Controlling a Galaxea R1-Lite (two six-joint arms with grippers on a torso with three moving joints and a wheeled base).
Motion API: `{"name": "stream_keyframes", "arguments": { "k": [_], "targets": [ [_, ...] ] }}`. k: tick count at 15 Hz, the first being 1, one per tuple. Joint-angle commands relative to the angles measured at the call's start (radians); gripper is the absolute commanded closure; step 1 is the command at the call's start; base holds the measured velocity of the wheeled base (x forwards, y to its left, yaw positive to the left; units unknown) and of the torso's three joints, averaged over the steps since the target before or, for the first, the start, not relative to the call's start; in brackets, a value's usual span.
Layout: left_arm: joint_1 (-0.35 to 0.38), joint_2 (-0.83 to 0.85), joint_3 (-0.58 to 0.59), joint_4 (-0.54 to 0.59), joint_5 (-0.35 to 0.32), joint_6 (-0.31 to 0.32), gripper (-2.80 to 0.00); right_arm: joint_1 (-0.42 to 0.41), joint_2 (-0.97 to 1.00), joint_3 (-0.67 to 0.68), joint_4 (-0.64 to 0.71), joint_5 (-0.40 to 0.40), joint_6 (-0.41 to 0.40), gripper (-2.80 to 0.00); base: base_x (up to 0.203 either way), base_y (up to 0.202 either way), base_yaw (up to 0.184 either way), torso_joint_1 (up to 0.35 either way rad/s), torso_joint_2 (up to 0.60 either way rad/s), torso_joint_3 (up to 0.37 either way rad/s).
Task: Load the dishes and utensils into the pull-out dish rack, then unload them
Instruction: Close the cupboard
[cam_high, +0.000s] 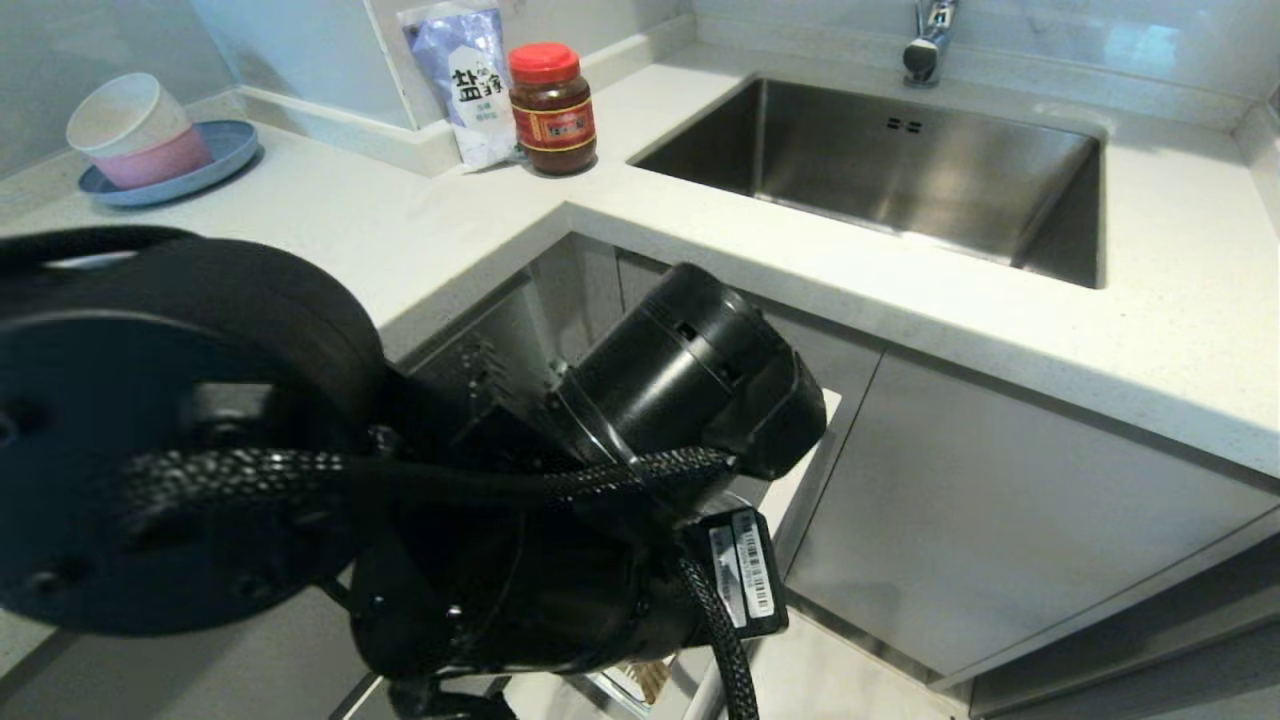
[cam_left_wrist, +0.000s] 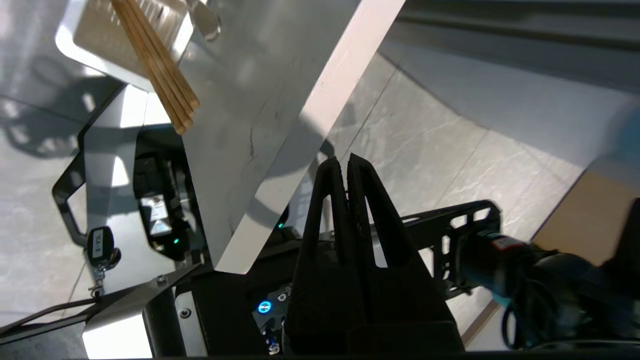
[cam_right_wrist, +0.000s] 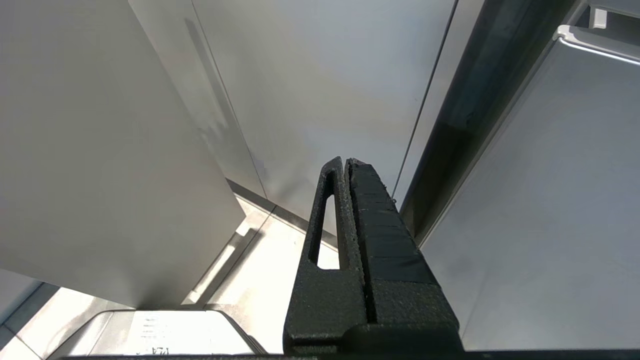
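Left gripper (cam_left_wrist: 346, 162) is pinched fully closed with nothing in it, hanging low just beside the grey front panel (cam_left_wrist: 260, 130) of the pull-out dish rack. Up past its tips the chopsticks (cam_left_wrist: 160, 65) poke out of the white cutlery cup (cam_left_wrist: 100, 35). Right gripper (cam_right_wrist: 345, 162) is also closed and empty, parked facing the cabinet doors (cam_right_wrist: 320, 90).

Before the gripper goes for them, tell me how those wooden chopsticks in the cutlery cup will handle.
The chopsticks look thin and straight, so probably stiff and light. They lean loosely together in the white cutlery cup, so pinching one may shift the others. Their smooth, narrow shafts could slip or rotate between the fingers.
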Motion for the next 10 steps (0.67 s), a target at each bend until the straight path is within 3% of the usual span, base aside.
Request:
{"name": "stream_keyframes", "arguments": {
  "k": [1,10],
  "targets": [
    [-0.006,0.053,0.001,0.005,0.001,-0.006,0.00,0.000,-0.004,0.002,-0.001,0.000,0.000,0.00,0.000,0.000,0.000,0.000,0.00,0.000],
    [-0.005,0.104,0.006,0.003,-0.001,-0.008,0.00,0.000,-0.004,0.002,0.000,0.000,0.000,0.00,0.000,0.000,0.000,0.000,0.00,0.000]
  ]
}}
